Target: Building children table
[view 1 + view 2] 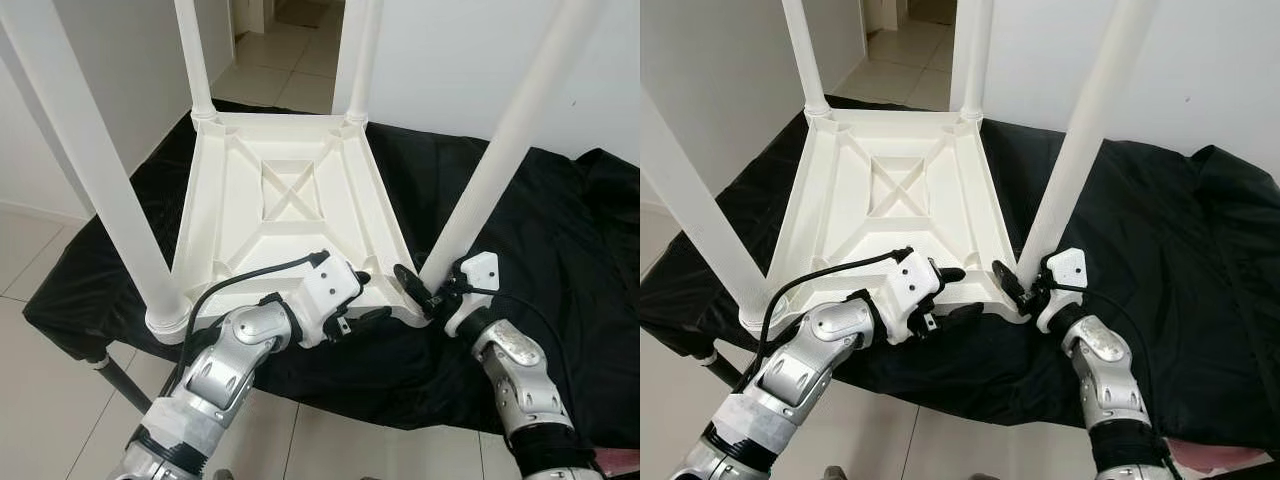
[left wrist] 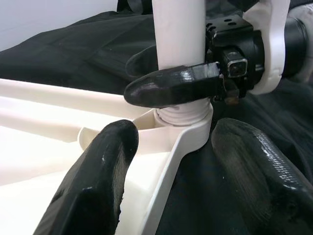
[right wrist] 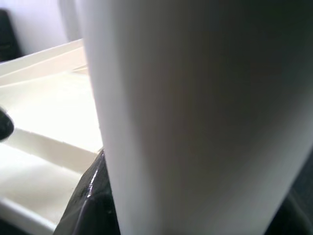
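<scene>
Both grippers work at the near right corner of the upturned tabletop (image 1: 290, 200), which lies on a black cloth (image 1: 560, 260) with four white legs standing up from its corners. At that corner the right gripper (image 1: 425, 290) has its fingers clenched around the base of the near right leg (image 1: 490, 170), just above the socket. The left gripper (image 1: 370, 300) has its fingers spread apart, straddling the tabletop's edge beside that socket. The step looks like seating this leg: hold the top down with the left, keep the leg in line with its socket, then press or twist evenly so it does not bind. All four legs run out of frame at the top. Whether this leg is fully home cannot be made out; the right wrist view is mostly blurred leg.
</scene>
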{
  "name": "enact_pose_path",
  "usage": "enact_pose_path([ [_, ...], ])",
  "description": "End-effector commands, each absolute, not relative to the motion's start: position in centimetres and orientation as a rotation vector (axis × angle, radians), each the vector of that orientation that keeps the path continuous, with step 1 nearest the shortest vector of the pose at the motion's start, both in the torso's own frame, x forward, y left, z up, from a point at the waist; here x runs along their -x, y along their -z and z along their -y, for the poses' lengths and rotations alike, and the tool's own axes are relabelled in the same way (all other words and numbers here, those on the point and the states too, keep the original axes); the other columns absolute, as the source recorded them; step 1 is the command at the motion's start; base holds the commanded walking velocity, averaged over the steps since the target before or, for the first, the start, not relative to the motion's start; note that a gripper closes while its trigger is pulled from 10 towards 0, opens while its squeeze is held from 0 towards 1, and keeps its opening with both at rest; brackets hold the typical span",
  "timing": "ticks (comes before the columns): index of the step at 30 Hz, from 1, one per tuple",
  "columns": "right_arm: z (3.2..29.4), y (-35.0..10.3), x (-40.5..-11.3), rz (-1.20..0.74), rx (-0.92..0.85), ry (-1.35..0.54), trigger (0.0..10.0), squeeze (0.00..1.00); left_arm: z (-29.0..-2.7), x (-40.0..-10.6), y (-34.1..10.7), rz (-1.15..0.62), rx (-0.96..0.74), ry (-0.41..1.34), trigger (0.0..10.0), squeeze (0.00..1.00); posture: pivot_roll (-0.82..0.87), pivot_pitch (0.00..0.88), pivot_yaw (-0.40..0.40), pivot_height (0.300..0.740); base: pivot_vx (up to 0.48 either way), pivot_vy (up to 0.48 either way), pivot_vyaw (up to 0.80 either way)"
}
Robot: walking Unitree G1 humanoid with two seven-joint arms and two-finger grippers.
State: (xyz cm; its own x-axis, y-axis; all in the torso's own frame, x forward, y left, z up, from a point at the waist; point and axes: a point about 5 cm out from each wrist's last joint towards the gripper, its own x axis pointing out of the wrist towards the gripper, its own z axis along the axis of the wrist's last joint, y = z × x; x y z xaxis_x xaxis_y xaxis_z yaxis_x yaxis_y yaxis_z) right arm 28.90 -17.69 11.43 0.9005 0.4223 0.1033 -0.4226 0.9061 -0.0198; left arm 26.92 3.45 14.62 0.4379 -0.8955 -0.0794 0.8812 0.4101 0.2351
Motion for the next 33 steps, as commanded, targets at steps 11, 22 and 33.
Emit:
enact_pose_path([
  [11, 15.7, -10.2, -28.7, 0.036, -0.074, -0.162, 10.0, 0.00, -3.1, -27.0, -14.7, 0.059, -0.262, 1.138, 10.0, 0.00, -0.08, 0.000, -0.037, 0.740, 0.000, 0.000, 0.00],
  [22, 14.6, -10.3, -27.9, 0.049, -0.112, 0.061, 10.0, 0.00, -3.1, -26.9, -14.6, 0.055, -0.257, 1.143, 10.0, 0.00, -0.08, 0.000, -0.041, 0.740, 0.000, 0.000, 0.00],
  [33, 14.1, -10.9, -27.3, 0.078, -0.128, 0.147, 10.0, 0.68, -3.2, -26.7, -14.5, 0.056, -0.261, 1.124, 10.0, 0.00, -0.08, 0.000, -0.047, 0.740, 0.000, 0.000, 0.00],
])
